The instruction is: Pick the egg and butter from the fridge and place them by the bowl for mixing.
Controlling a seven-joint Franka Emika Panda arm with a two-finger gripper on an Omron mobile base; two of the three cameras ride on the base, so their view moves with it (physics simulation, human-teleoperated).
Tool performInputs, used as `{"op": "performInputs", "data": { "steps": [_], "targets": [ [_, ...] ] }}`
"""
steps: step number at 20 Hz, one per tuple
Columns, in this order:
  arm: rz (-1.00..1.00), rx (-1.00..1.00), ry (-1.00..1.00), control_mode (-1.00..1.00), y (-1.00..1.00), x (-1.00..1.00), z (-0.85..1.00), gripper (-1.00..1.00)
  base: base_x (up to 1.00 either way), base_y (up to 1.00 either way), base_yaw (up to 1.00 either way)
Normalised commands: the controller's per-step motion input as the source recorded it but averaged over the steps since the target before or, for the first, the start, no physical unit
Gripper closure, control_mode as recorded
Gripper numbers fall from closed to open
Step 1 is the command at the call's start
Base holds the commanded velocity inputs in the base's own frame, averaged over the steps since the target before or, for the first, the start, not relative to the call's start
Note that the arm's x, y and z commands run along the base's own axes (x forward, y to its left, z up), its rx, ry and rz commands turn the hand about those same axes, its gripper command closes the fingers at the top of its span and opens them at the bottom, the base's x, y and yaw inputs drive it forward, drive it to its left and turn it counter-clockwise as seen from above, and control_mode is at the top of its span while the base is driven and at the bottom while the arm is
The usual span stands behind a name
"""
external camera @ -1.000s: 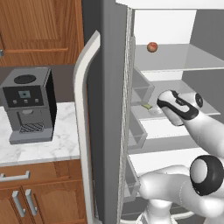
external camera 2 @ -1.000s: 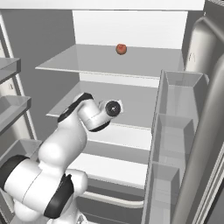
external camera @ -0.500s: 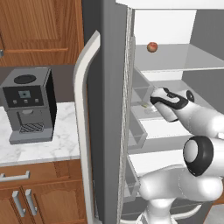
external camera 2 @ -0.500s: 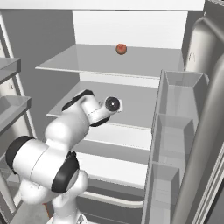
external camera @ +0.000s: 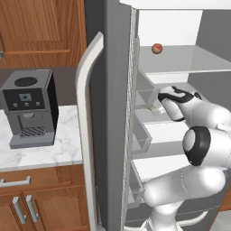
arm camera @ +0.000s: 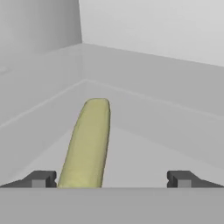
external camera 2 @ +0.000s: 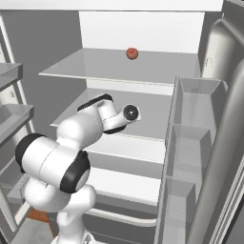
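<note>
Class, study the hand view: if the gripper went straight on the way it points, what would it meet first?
Probably the butter, lying on the fridge shelf between the open gripper tips, nearer the left one; depth is uncertain.

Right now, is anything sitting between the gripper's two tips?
Yes. In the hand view the butter lies on the fridge shelf between the open gripper tips, nearer one tip, pointing away from the camera.

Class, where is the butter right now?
In the hand view the butter lies on a fridge shelf, between the open end effector's fingertips, nearer the left one.
</note>
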Motion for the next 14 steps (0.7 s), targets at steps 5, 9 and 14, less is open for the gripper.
{"op": "performInputs", "data": {
  "steps": [5,9,14],
  "targets": [
    [0.00,0.00,-0.09,-1.00,-0.05,0.02,-0.19,-1.00,0.00,0.00,0.00],
    [0.00,0.00,-0.08,-1.00,0.00,0.00,-0.27,-1.00,0.00,0.00,0.00],
    [0.00,-0.02,0.00,-1.00,0.00,0.00,-0.80,-1.00,0.00,0.00,0.00]
  ]
}}
